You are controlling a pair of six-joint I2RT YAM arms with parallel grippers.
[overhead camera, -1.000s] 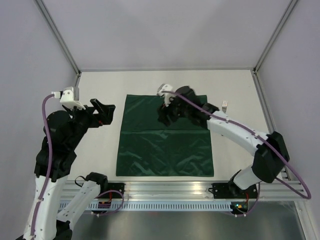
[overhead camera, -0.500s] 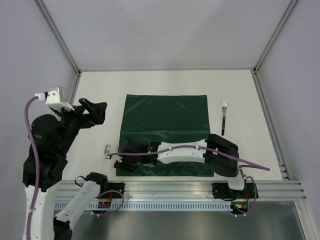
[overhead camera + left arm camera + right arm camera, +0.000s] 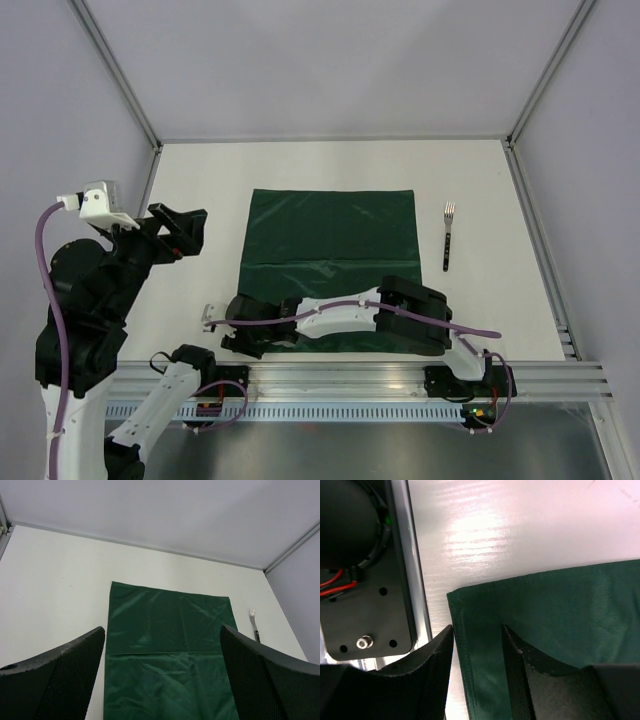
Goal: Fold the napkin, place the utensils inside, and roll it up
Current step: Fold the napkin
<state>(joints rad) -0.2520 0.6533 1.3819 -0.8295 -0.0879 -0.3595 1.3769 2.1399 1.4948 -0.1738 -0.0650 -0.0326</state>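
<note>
The dark green napkin [image 3: 330,255] lies flat mid-table with a crease across its middle; it also shows in the left wrist view [image 3: 167,645]. The fork [image 3: 449,236] lies to its right, tines pointing away, and shows small in the left wrist view [image 3: 254,622]. My right arm stretches along the near edge, and my right gripper [image 3: 236,337] is at the napkin's near left corner. In the right wrist view, my right gripper [image 3: 477,647] is open, its jaws straddling the hemmed corner of the napkin [image 3: 560,610]. My left gripper [image 3: 186,226] is raised left of the napkin, open and empty [image 3: 162,680].
A metal rail [image 3: 350,375] runs along the table's near edge. A black arm base plate [image 3: 365,605] sits just beside the napkin's corner. Enclosure posts [image 3: 115,70] and grey walls bound the table at the back and sides.
My right arm swung from the napkin's far part to the near left corner and lowered there. My left arm drew back a little to the left, still open.
</note>
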